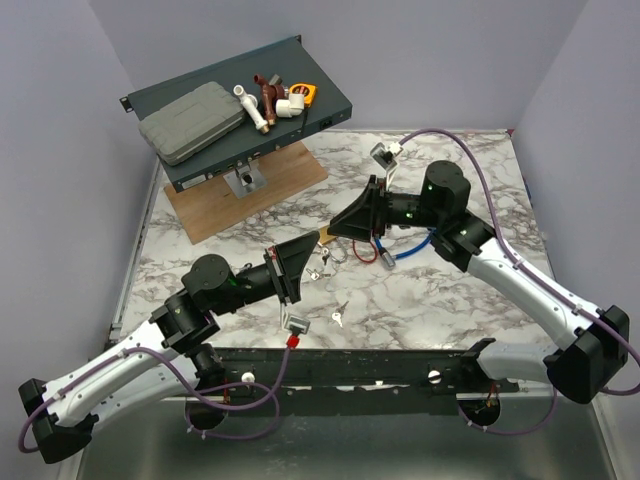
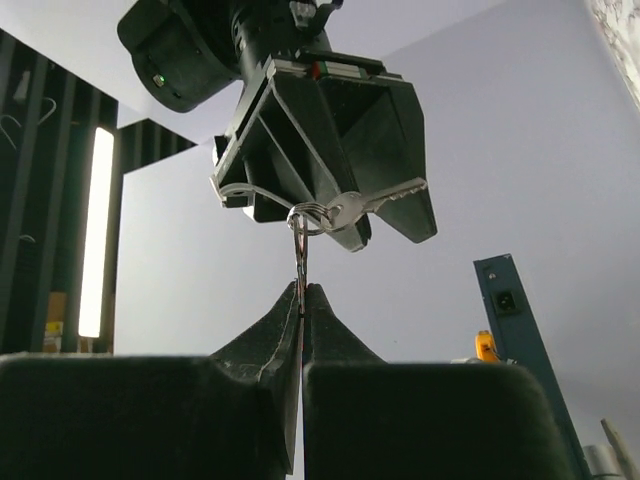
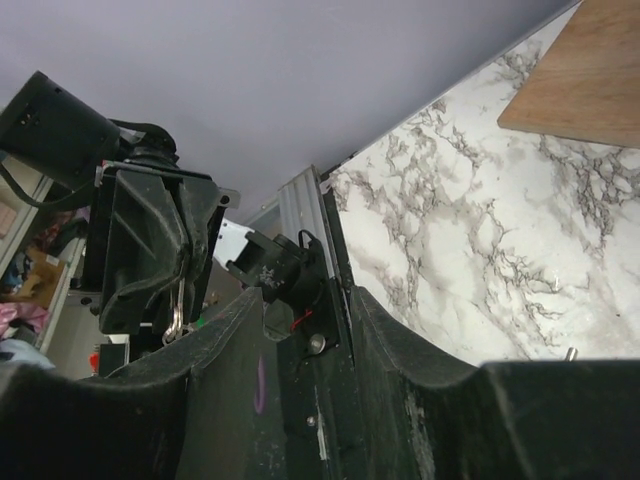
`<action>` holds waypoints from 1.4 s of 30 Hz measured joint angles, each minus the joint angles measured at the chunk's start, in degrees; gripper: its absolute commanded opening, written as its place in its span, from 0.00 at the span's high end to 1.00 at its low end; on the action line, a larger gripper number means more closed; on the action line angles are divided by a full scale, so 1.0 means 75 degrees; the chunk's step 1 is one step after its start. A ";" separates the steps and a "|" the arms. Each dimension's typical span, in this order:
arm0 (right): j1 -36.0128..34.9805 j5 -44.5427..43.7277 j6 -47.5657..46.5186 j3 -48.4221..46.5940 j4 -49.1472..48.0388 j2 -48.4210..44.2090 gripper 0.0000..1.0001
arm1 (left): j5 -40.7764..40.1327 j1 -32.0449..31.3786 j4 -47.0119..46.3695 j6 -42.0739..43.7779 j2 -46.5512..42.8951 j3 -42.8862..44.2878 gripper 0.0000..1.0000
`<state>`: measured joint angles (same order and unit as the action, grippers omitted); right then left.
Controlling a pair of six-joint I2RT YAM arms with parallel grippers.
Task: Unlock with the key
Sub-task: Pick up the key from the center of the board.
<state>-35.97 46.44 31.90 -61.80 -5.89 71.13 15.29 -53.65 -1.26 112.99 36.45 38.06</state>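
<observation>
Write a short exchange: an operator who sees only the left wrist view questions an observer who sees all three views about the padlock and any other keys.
Operator: My left gripper pinches the key edge-on. Where is the padlock?
Observer: In the top view a brass piece, probably the padlock, shows at the fingertips of the right gripper.
Operator: Is any key lying on the table?
Observer: Yes, a loose key lies on the marble table, nearer the arms' bases than either gripper.
</observation>
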 measured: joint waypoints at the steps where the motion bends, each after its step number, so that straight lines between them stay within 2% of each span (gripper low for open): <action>1: 0.0038 0.0003 0.0000 -0.0017 0.0012 -0.0012 0.57 | 0.0044 0.0000 0.0003 0.0058 -0.0026 -0.0029 1.00; 7: 0.0213 0.0303 0.0070 -0.0321 0.0055 -0.0093 0.62 | 0.0265 0.0000 0.0003 0.0364 -0.0152 -0.0143 1.00; 14: 0.0230 0.1644 0.0571 -0.0472 -0.0242 -0.0085 0.63 | 0.0388 0.0003 -0.0122 0.0565 -0.0219 -0.0312 1.00; 20: 0.0227 0.2282 0.0734 -0.0475 -0.0239 0.0082 0.65 | 0.0513 0.0076 -0.0423 0.0618 0.0035 -0.0414 1.00; 31: 0.0227 0.2393 0.0807 -0.0475 -0.0233 0.0367 0.68 | 0.0533 0.0143 -0.0778 0.0618 0.0326 -0.0414 1.00; 42: 0.0224 0.2396 0.1093 -0.0475 -0.0323 0.0659 0.62 | 0.0533 0.0195 -0.0857 0.0618 0.0460 -0.0414 1.00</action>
<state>-34.28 64.40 40.10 -65.36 -8.32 76.07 19.29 -52.18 -7.68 117.62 39.90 34.96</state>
